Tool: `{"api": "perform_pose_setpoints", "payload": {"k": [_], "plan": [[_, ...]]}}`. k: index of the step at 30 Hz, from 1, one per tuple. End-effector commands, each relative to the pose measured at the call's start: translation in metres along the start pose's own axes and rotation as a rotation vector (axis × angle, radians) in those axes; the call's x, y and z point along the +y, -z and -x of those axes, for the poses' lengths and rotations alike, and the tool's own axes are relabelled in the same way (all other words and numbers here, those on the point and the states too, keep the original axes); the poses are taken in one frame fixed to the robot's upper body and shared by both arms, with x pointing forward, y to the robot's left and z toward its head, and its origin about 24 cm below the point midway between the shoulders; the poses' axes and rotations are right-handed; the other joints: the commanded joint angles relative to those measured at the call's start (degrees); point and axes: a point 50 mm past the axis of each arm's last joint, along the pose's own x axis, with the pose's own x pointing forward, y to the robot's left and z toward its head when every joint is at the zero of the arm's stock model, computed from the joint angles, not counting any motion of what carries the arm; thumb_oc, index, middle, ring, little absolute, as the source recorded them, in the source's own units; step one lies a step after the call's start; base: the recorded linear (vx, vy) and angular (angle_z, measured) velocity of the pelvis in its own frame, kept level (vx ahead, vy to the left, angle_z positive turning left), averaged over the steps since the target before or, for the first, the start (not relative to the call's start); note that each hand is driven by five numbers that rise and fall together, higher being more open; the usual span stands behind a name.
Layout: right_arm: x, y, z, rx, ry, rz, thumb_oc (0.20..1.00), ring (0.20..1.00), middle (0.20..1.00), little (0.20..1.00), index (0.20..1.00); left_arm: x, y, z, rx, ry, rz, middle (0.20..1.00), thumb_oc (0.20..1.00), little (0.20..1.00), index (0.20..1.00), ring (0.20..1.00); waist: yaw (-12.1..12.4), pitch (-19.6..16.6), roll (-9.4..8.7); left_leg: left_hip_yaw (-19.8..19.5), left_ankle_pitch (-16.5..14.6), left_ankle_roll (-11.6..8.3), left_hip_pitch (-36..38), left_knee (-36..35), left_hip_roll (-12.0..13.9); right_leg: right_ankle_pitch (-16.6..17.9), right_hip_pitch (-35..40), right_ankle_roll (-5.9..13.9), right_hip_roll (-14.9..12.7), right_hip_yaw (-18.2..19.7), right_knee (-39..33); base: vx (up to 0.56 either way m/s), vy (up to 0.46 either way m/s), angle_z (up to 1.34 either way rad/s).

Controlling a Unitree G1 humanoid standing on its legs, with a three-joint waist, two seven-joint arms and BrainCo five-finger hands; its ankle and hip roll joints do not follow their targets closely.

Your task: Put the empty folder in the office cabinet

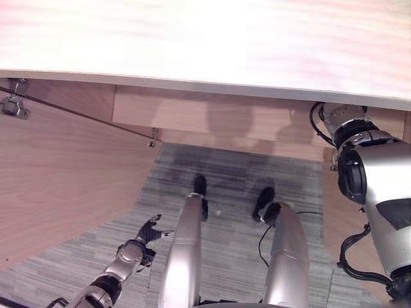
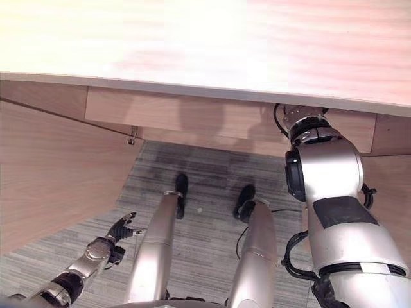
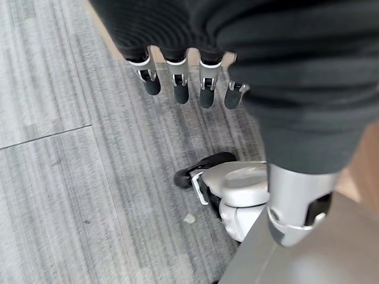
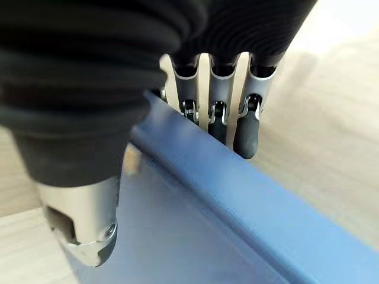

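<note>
In the right wrist view, a blue folder (image 4: 195, 225) stands on edge over pale wood (image 4: 331, 130). My right hand (image 4: 83, 219) is open around it, thumb on the near face and fingers (image 4: 216, 112) reaching over its top edge. In the eye views my right forearm (image 1: 347, 125) reaches in under the pale wood cabinet top (image 1: 205, 45), which hides the hand and folder. My left hand (image 1: 142, 239) hangs low at the lower left above the carpet, its fingers (image 3: 177, 83) relaxed and holding nothing.
The cabinet's wooden door (image 1: 58, 186) stands open on the left, with a metal hinge (image 1: 14, 106) near its top. A wooden side panel (image 1: 340, 218) is on the right. Grey carpet (image 1: 231, 173) lies below, with a small scrap (image 3: 189, 218) on it.
</note>
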Motion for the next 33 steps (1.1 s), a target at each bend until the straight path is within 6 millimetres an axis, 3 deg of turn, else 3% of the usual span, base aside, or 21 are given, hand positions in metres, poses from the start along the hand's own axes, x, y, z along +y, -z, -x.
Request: {"api": "perform_pose_setpoints", "payload": {"k": [1,14,18,19,23,27,31,33], "plan": [[0.015,-0.018,0.009,-0.014,-0.007,-0.105,1.000,1.000,1.000,1.000,1.000,0.014,0.004,0.000,0.016,-0.043,-0.038,1.000,1.000,1.000,1.000,1.000,1.69,4.86,-0.04,-1.60,-11.54,0.89,7.82,0.52,0.98,-11.42,8.21,3.09,3.41,-0.11,1.85,0.00,0.000,0.00],[0.032,-0.017,0.018,-0.041,-0.132,-0.150,1.000,1.000,1.000,1.000,1.000,0.013,0.006,0.001,0.029,-0.043,0.014,1.000,1.000,1.000,1.000,1.000,2.17,4.53,-0.46,-1.85,-9.85,0.59,10.86,-3.75,0.99,-10.37,10.94,3.46,3.55,-0.58,-0.46,0.00,0.000,0.00],[0.068,0.001,0.055,-0.126,-0.458,-0.242,1.000,1.000,1.000,1.000,1.000,0.006,0.013,0.005,0.046,-0.020,0.055,1.000,1.000,1.000,1.000,1.000,1.18,5.14,-0.93,-1.27,-8.76,0.56,11.68,-5.95,1.16,-9.26,10.46,3.71,3.92,-0.29,-1.33,-0.03,0.034,-0.08],[0.068,0.001,0.060,-0.156,-0.506,-0.285,1.000,1.000,1.000,1.000,1.000,0.004,0.013,0.006,0.046,-0.017,0.063,1.000,1.000,1.000,1.000,1.000,0.81,5.29,-0.93,-1.24,-8.61,0.56,11.66,-6.05,1.13,-9.11,10.38,3.71,3.99,-0.20,-1.42,-0.03,0.029,-0.08],[0.054,0.003,0.078,-0.254,-0.624,-0.385,1.000,1.000,1.000,1.000,1.000,-0.002,0.013,0.006,0.051,-0.009,0.092,1.000,1.000,1.000,1.000,1.000,-0.22,5.86,-0.90,-1.31,-8.16,0.60,11.97,-6.97,1.15,-8.93,10.21,3.78,4.10,-0.18,-1.61,-0.02,0.008,-0.04],[0.017,0.008,0.084,-0.363,-0.674,-0.415,1.000,1.000,1.000,1.000,1.000,-0.010,0.012,0.006,0.046,0.015,0.109,1.000,1.000,1.000,1.000,1.000,-1.30,6.40,-0.87,-1.23,-7.62,0.61,12.78,-8.24,1.17,-8.86,10.30,3.80,4.26,-0.05,-1.90,-0.01,0.002,0.03],[-0.026,0.032,0.090,-0.398,-0.772,-0.346,1.000,1.000,1.000,1.000,1.000,-0.014,0.012,0.005,0.048,0.039,0.118,1.000,1.000,1.000,1.000,1.000,-3.04,7.69,-1.06,-0.62,-6.58,0.55,13.67,-10.08,1.44,-8.23,10.50,4.01,4.52,0.09,-3.09,-0.02,0.015,0.03],[-0.034,0.036,0.092,-0.399,-0.798,-0.326,1.000,1.000,1.000,1.000,1.000,-0.015,0.014,0.006,0.052,0.047,0.119,1.000,1.000,1.000,1.000,1.000,-3.30,7.80,-1.08,-0.54,-6.34,0.51,13.71,-10.38,1.53,-8.03,10.51,4.08,4.51,0.14,-3.31,-0.01,0.005,-0.02]]}}
